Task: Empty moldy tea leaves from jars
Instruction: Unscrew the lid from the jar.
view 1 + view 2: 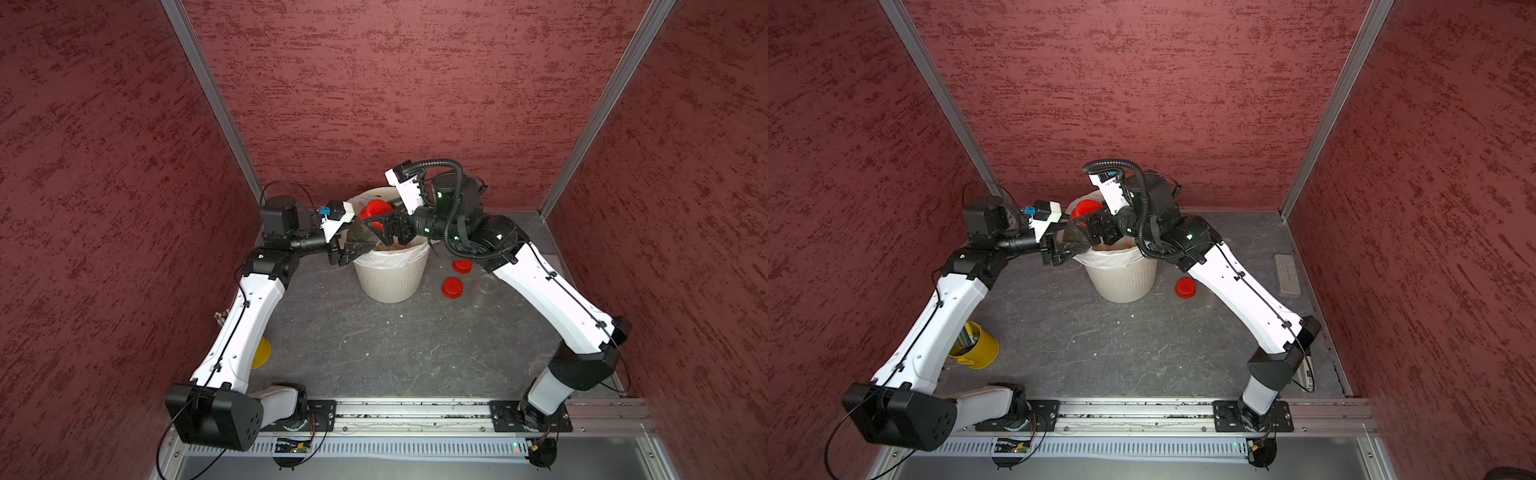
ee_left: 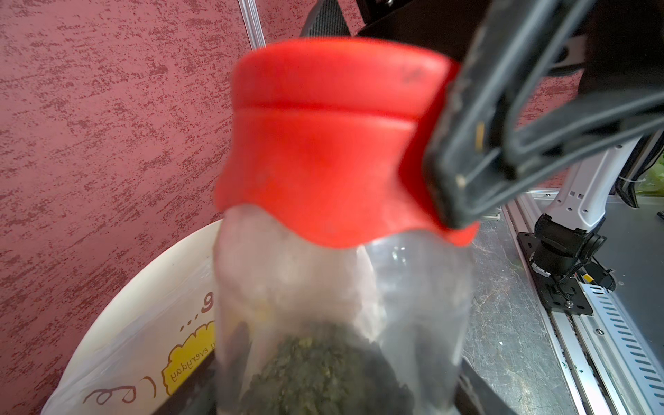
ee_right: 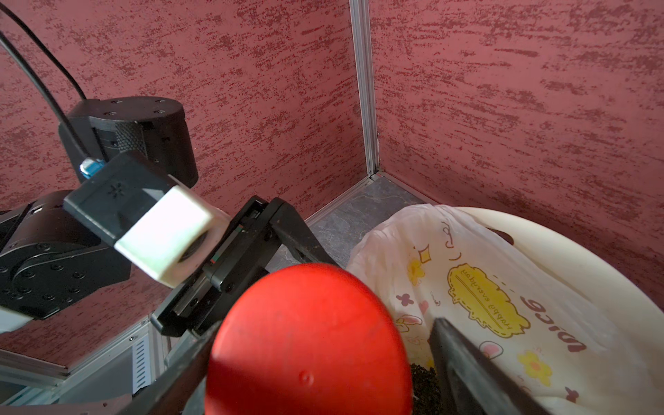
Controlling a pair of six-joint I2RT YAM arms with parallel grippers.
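While the left end effector (image 1: 353,251) is clenched on a jar (image 2: 341,305) and holds it tilted over the bin (image 1: 390,282), the right end effector (image 1: 381,228) sits spread round the jar's red lid (image 2: 323,143). One finger (image 2: 467,143) touches the lid's side, but the right wrist view shows a gap on the other side, so it's not clamped. Green leaves (image 2: 305,370) are inside the jar. On the desk (image 1: 374,353), right of the bin, lie a loose lid (image 1: 461,266), another lid (image 1: 452,287) and a clear jar (image 1: 484,286).
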